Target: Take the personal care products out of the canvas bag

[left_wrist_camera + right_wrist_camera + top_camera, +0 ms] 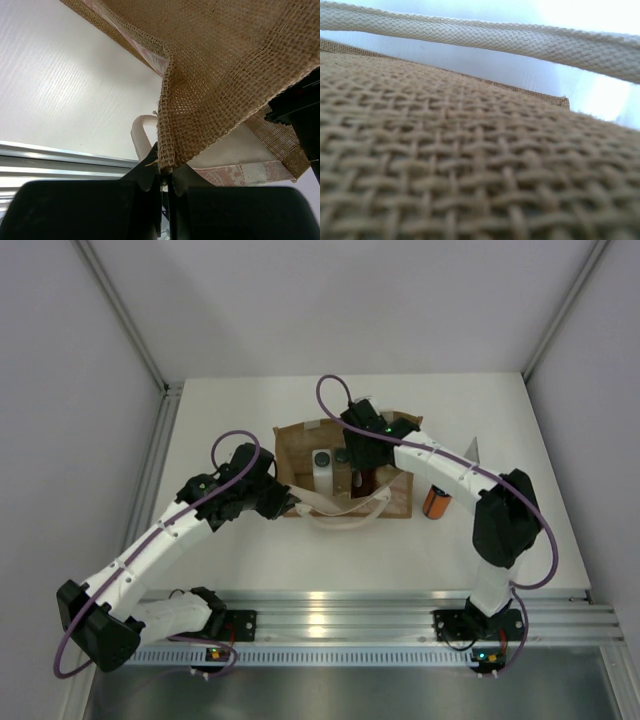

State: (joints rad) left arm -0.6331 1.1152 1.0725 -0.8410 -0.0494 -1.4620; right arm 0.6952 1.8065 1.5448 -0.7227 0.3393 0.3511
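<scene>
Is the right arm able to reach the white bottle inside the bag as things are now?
Probably yes: the left end effector pinches the rim of the bag, its mouth is open, and the right end effector hangs beside the uncovered white bottle.

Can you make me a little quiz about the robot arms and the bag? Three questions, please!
1. True or false: the orange bottle is inside the canvas bag.
2. What is the left gripper pinching? A) a bottle cap B) the bag's woven edge C) nothing at all
3. Fill in the gap: in the right wrist view, the cream strap across the top is the bag's ____.

Key
1. False. It is out on the table, beside the bag on the right arm's side.
2. B.
3. handle.
</scene>
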